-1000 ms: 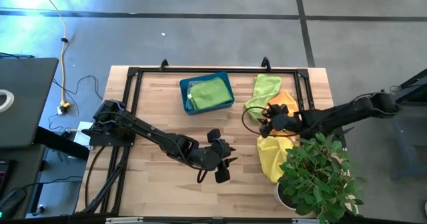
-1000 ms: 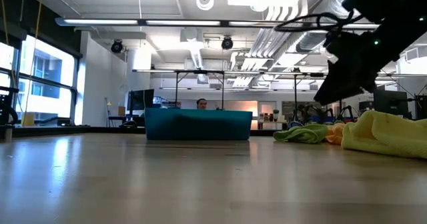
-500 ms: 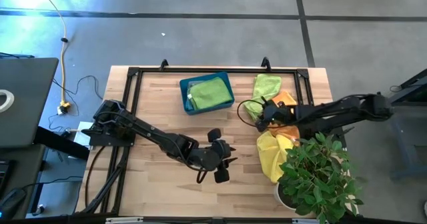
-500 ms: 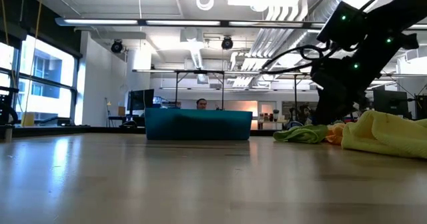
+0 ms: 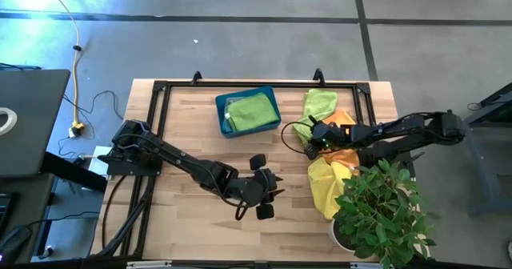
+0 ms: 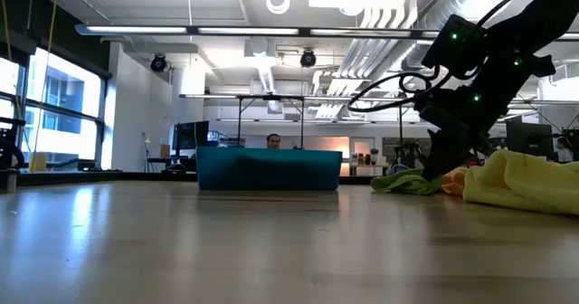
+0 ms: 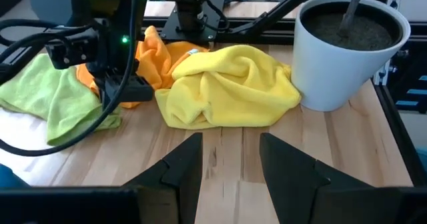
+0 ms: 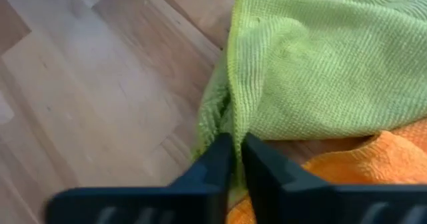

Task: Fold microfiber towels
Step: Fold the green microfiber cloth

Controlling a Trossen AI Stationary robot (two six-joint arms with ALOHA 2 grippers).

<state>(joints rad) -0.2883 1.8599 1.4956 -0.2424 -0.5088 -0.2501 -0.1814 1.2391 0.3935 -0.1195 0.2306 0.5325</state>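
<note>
One folded green towel (image 5: pixel 250 111) lies in the teal bin (image 5: pixel 222 117) at upper centre. The right gripper (image 8: pixel 237 159) pinches the loose lime towel (image 8: pixel 320 71) at centre right; orange towel (image 5: pixel 342 118) and yellow towel (image 5: pixel 324 185) wait unfolded. The left gripper (image 7: pixel 230 161) hangs spread, lower centre.

Lots of bare wood on the left and in the middle, a crowded right side.

The table (image 5: pixel 184 125) has open room along its left side and front, except where the left gripper (image 5: pixel 268 203) hangs over the front middle. The teal bin (image 5: pixel 248 111) sits near the back edge. On the right, the lime green towel (image 5: pixel 318 105), orange towel (image 5: pixel 340 118) and yellow towel (image 5: pixel 324 185) lie bunched close together. The right gripper (image 5: pixel 314 133) is down on the green one, pinching its edge. The potted plant (image 5: pixel 380 213) fills the front right corner, touching the yellow towel.
</note>
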